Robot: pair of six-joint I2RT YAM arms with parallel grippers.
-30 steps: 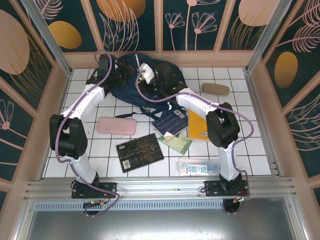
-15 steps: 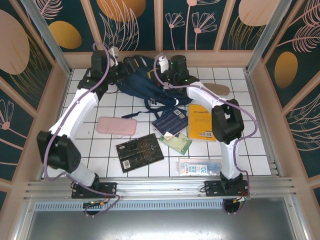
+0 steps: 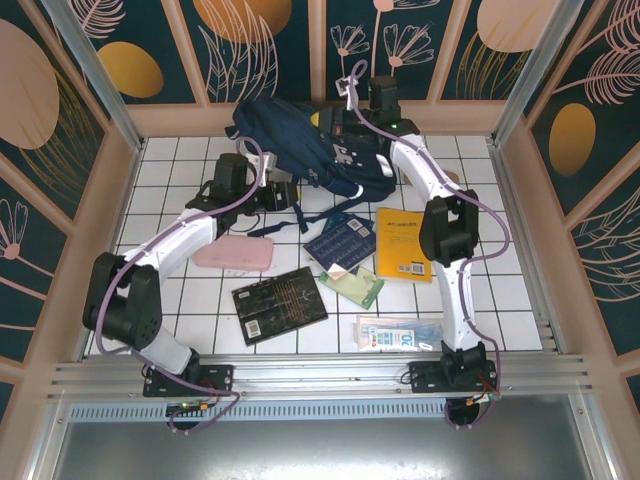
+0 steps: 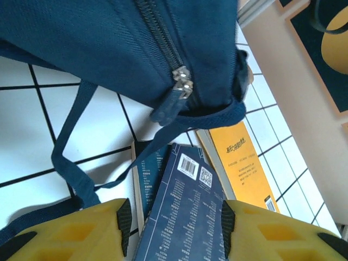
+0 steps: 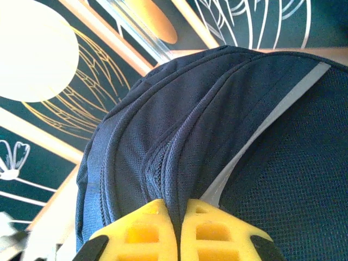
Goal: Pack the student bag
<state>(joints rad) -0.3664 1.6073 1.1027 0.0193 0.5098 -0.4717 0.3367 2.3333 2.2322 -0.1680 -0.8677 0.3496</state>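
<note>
Student bag (image 3: 287,138), long axis left-to-right

On the white tiled table (image 3: 190,300) we see a pink flat pouch (image 3: 233,253) lying to the left. A black book (image 3: 279,304) sits tilted just nearer than it. Toward the middle lies a dark blue book (image 3: 340,240) with barcodes on its cover, and a yellow book (image 3: 403,243) lies right against its side. A green packet (image 3: 352,285) touches the blue book's near corner. A clear packet with blue print (image 3: 397,332) rests by the near edge. Dark floral panels (image 3: 270,45) wall the back.
</note>
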